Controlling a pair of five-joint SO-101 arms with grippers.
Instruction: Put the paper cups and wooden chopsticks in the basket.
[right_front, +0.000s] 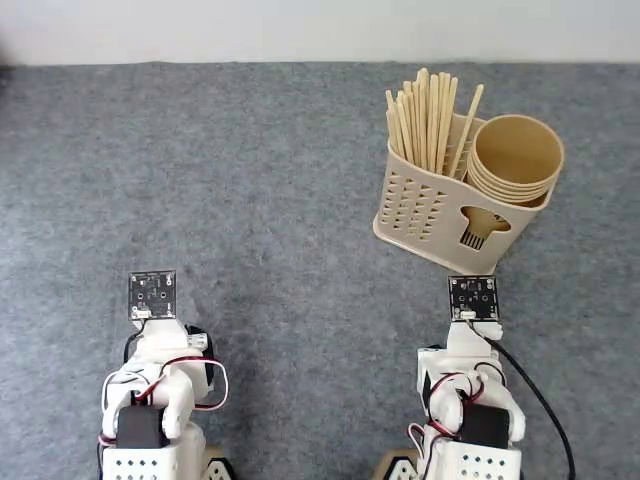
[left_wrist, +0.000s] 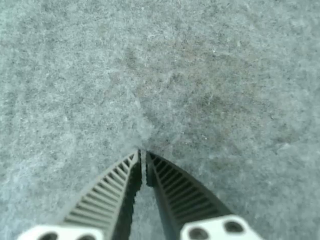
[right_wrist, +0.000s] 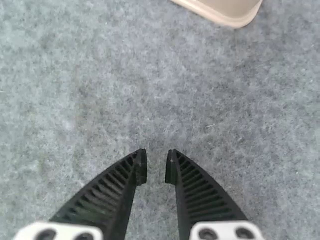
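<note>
Slotted beige basket (right_front: 430, 215) (paper cups (right_front: 515, 155), wooden chopsticks (right_front: 430, 115) inside) 12 o'clock of my right gripper (right_wrist: 156, 167), tips parted | left gripper (left_wrist: 144, 160) pressed together

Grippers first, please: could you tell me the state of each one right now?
Left gripper: closed, holding nothing.
Right gripper: slightly open, holding nothing.

High camera looks down; wrist cameras hug carpet (left_wrist: 200, 75).

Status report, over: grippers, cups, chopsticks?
Left gripper shut, empty. Right gripper slightly open, empty. Paper cups and wooden chopsticks standing in basket. Nothing in the way.
</note>
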